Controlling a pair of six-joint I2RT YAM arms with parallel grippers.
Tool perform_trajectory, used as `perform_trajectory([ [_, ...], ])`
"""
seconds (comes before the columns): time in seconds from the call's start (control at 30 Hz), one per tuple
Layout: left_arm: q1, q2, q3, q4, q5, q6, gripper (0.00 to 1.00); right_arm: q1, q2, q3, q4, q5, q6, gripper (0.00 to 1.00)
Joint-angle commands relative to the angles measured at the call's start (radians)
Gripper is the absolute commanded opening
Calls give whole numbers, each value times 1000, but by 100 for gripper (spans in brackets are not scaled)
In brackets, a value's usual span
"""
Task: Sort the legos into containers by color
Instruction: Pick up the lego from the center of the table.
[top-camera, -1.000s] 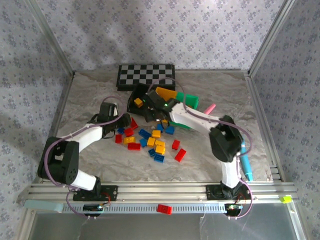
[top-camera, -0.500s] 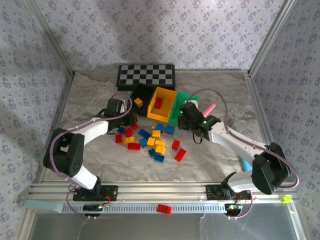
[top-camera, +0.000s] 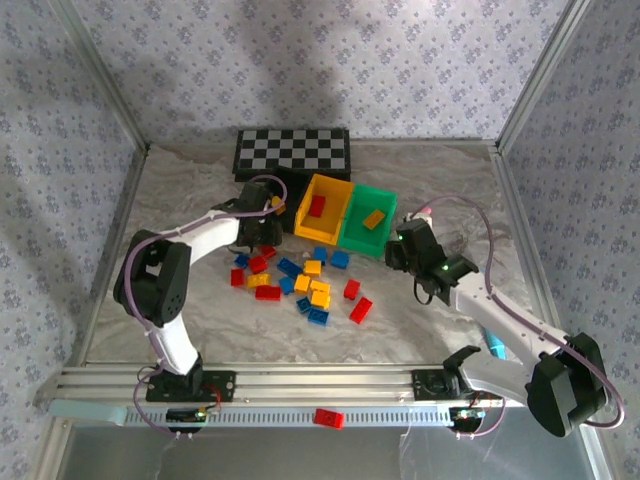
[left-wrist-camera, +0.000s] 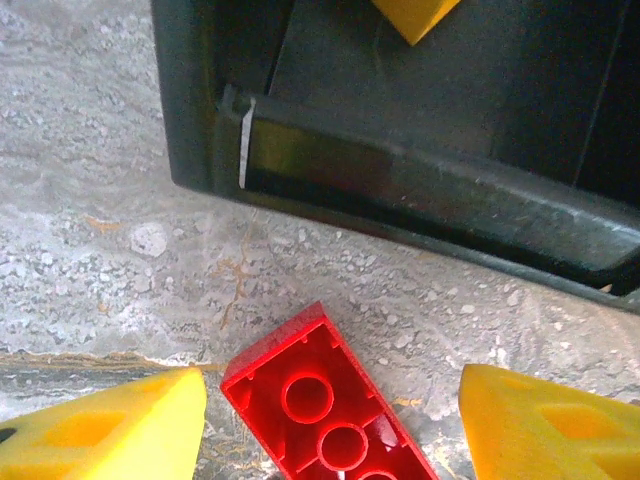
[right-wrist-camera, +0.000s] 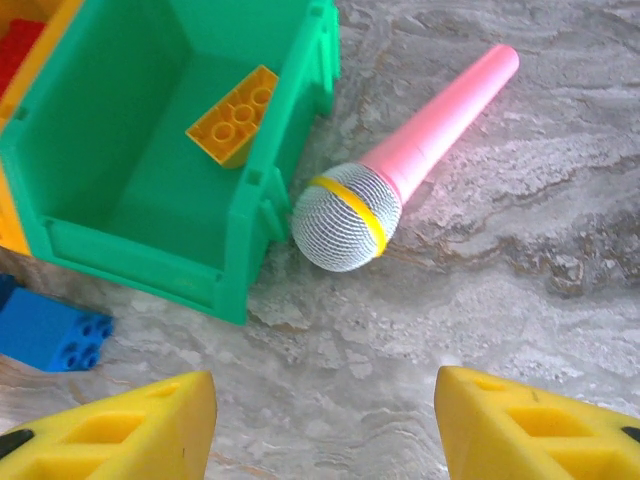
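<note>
Loose red, yellow and blue legos (top-camera: 300, 285) lie scattered in front of three containers. The black bin (top-camera: 290, 190) holds a yellow brick (left-wrist-camera: 415, 12). A red brick (top-camera: 317, 206) lies in the yellow bin (top-camera: 335, 232), and a yellow brick (right-wrist-camera: 232, 113) in the green bin (right-wrist-camera: 150, 255). My left gripper (left-wrist-camera: 332, 390) is open just in front of the black bin's wall (left-wrist-camera: 400, 190). An upside-down red brick (left-wrist-camera: 330, 410) lies on the table between its fingers with gaps on both sides. My right gripper (right-wrist-camera: 325, 420) is open over bare table right of the green bin.
A pink toy microphone (right-wrist-camera: 400, 170) lies against the green bin's right corner. A blue brick (right-wrist-camera: 50, 330) sits by that bin's front. The checkered board (top-camera: 292, 152) lies behind the bins. A teal object (top-camera: 492, 340) lies far right, and a red brick (top-camera: 328, 418) rests on the front rail.
My right arm swung away from above the bins to the right of the green bin, uncovering them. My left gripper moved right toward the black bin and narrowed slightly.
</note>
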Motion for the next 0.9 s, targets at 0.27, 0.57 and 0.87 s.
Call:
perform_trajectory([
  [0.27, -36, 81, 104, -128, -53, -12, 58, -31, -32, -94, 98, -8, -63, 62],
  [0.57, -62, 137, 142, -170, -100, -23, 51, -54, -82, -142, 125, -12, -70, 62],
  [0.87, -76, 79, 101, -127, -115, -26, 28, -85, -73, -162, 153, -41, -66, 62],
])
